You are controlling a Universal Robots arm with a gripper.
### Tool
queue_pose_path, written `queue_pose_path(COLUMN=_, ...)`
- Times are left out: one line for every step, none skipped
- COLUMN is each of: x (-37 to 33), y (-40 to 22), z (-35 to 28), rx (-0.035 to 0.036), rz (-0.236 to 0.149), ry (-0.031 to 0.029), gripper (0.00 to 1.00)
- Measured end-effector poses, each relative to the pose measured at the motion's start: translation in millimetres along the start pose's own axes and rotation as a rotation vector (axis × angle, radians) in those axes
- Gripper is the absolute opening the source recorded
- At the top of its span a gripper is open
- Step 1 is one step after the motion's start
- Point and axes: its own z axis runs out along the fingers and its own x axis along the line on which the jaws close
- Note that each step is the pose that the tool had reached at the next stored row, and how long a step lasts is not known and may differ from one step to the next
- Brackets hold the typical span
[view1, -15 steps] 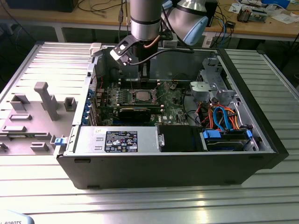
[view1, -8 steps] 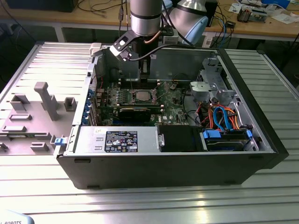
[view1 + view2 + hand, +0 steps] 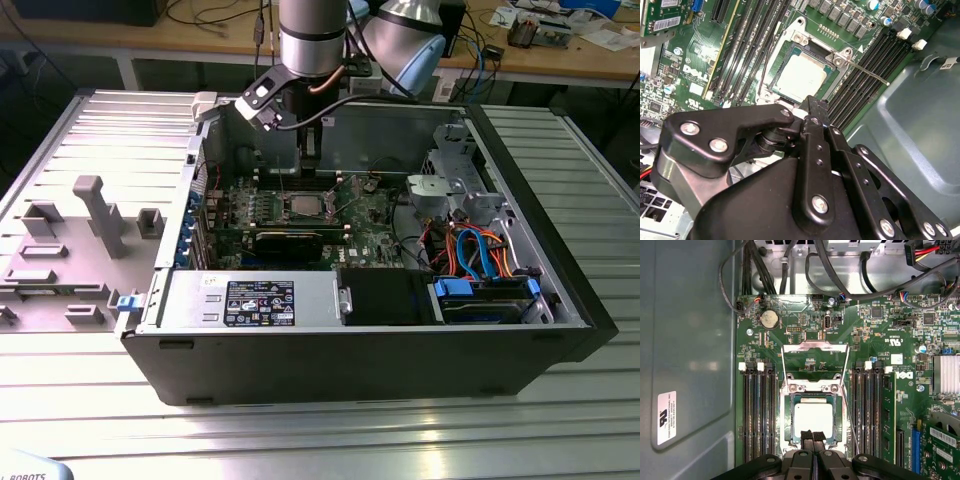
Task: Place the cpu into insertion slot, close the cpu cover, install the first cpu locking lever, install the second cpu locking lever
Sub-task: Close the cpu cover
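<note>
Gripper point(image 3: 813, 434) fingers pressed together, nothing pinched, tips at one edge of the cpu point(image 3: 812, 420); I can't tell if they touch it. Cpu lies flat in the insertion slot point(image 3: 788, 412). Cpu cover point(image 3: 815, 346) is swung up, off the chip. One thin lever point(image 3: 851, 422) is unlatched beside the slot. Memory slots point(image 3: 757, 410) flank both sides on the green board point(image 3: 805, 315), far-middle of the open case point(image 3: 350, 350) in the exterior view.

I count one cpu point(image 3: 812, 421), one insertion slot point(image 3: 788, 430), one cpu cover point(image 3: 815, 346), two wire levers point(image 3: 872, 74), about eight memory slots point(image 3: 754, 415) in two banks, one coin battery point(image 3: 769, 318), one gripper point(image 3: 812, 436), one computer case point(image 3: 350, 365).
</note>
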Motion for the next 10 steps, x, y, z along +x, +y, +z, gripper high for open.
queue_pose_path(x=0.0, y=0.1, z=0.0, rx=0.0000, rz=0.000, ry=0.0000, gripper=0.11)
queue_pose_path(x=0.0, y=0.4, z=0.0, rx=0.0000, rz=0.000, ry=0.0000, gripper=0.11)
queue_pose_path(x=0.0, y=0.7, z=0.0, rx=0.0000, rz=0.000, ry=0.0000, gripper=0.11)
queue_pose_path(x=0.0, y=0.9, z=0.0, rx=0.0000, rz=0.000, ry=0.0000, gripper=0.11)
queue_pose_path(x=0.0, y=1.0, z=0.0, rx=0.0000, rz=0.000, ry=0.0000, gripper=0.11)
queue_pose_path(x=0.0, y=1.2, z=0.0, rx=0.0000, rz=0.000, ry=0.0000, gripper=0.11)
queue_pose_path(x=0.0, y=1.4, z=0.1, rx=0.0000, rz=0.000, ry=0.0000, gripper=0.11)
queue_pose_path(x=0.0, y=1.6, z=0.1, rx=0.0000, rz=0.000, ry=0.0000, gripper=0.11)
queue_pose_path(x=0.0, y=2.1, z=0.1, rx=0.0000, rz=0.000, ry=0.0000, gripper=0.11)
queue_pose_path(x=0.0, y=2.4, z=0.1, rx=0.0000, rz=0.000, ry=0.0000, gripper=0.11)
